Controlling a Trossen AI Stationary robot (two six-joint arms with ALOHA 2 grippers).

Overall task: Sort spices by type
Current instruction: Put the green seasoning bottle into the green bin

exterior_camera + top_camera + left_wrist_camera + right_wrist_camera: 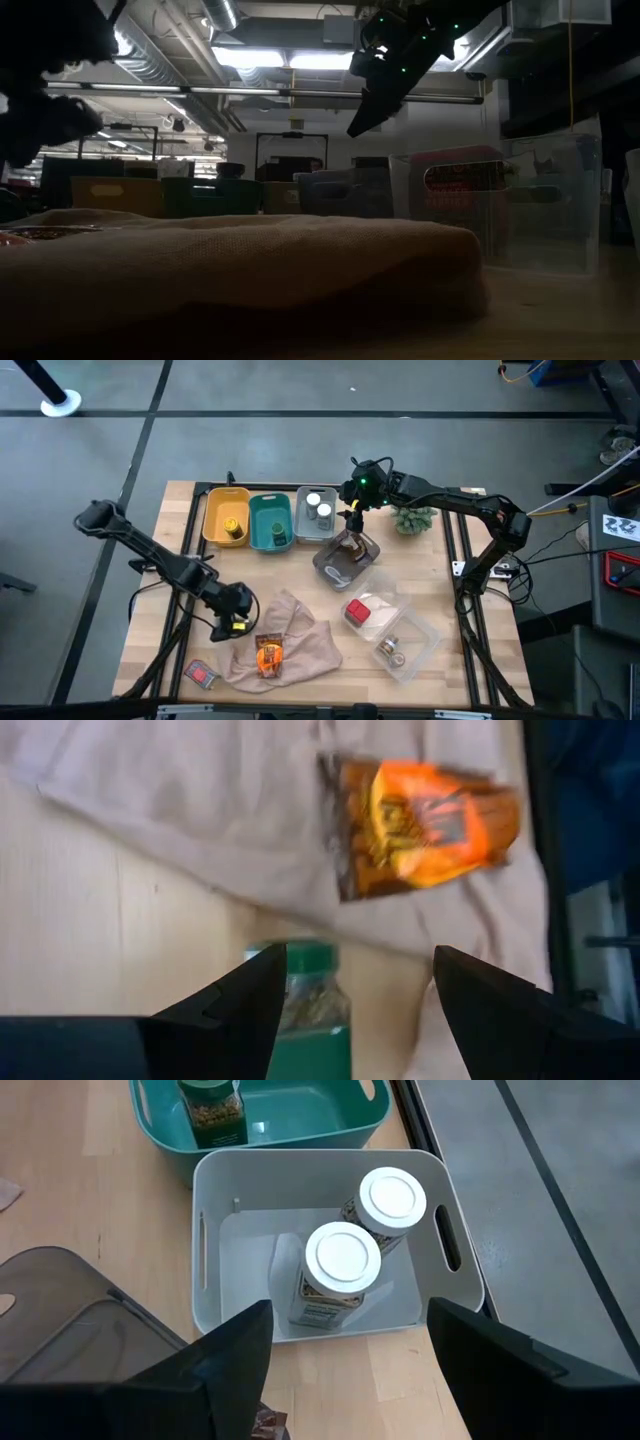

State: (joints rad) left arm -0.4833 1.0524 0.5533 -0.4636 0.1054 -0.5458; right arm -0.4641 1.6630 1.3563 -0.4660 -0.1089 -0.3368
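Your left gripper [350,995] hangs with fingers spread over the small green-lidded spice jar [312,1010], low centre of its wrist view, beside the beige cloth [290,630]. It looks rigid, light and slick, so grip its body below the lid. Your right gripper [352,510] waits, also spread, above the white bin [215,1200].

high: table [300,575] seen from straight above
low: level across cloth [240,260]
left wrist: close over cloth
right wrist: close above grey bin [320,1240], shared with high

Both arms are dark with round joints. The right tool [353,510] has little green lights above it. The left tool [232,628] has a yellow spot. Thin black cables run along them.
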